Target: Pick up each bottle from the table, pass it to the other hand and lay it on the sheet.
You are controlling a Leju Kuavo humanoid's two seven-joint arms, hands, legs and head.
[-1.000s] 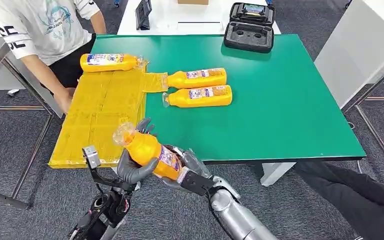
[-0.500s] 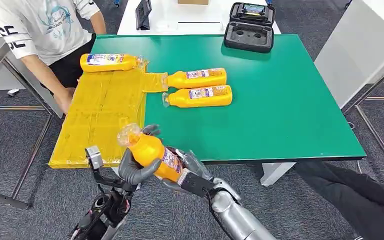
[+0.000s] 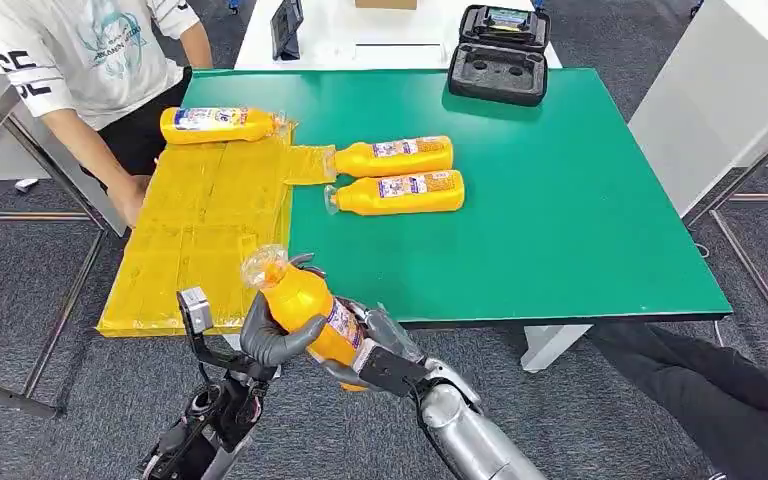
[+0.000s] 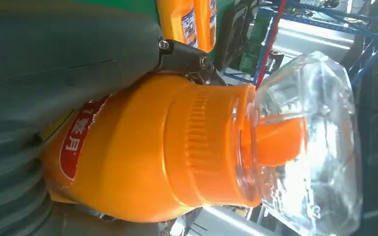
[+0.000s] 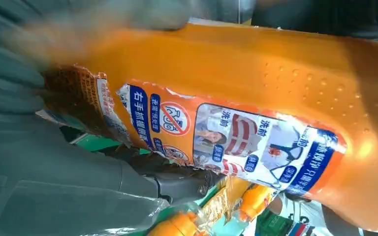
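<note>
An orange bottle [image 3: 305, 300] with a clear cap is held up in front of the table's near edge, cap pointing toward the yellow sheet [image 3: 200, 230]. My left hand [image 3: 272, 340] wraps around its middle, and my right hand [image 3: 380, 352] grips its base end. The left wrist view shows the bottle [image 4: 177, 147] neck and clear cap close against my left hand [image 4: 54, 73]. The right wrist view shows the bottle [image 5: 256, 93] label beside my right hand [image 5: 54, 187]. One more bottle [image 3: 218, 124] lies at the sheet's far end. Two bottles [image 3: 395, 156] [image 3: 400, 192] lie on the green table [image 3: 560, 200].
A person in a white shirt [image 3: 80, 50] stands at the table's left, one hand [image 3: 130, 200] on the sheet's edge. An open black case [image 3: 498, 55] sits at the table's far edge. A white cabinet [image 3: 730, 90] stands to the right.
Both hands and the held bottle have drifted a little to the right and lower, the cap tilting more upright. The bottles on the table and sheet have not moved.
</note>
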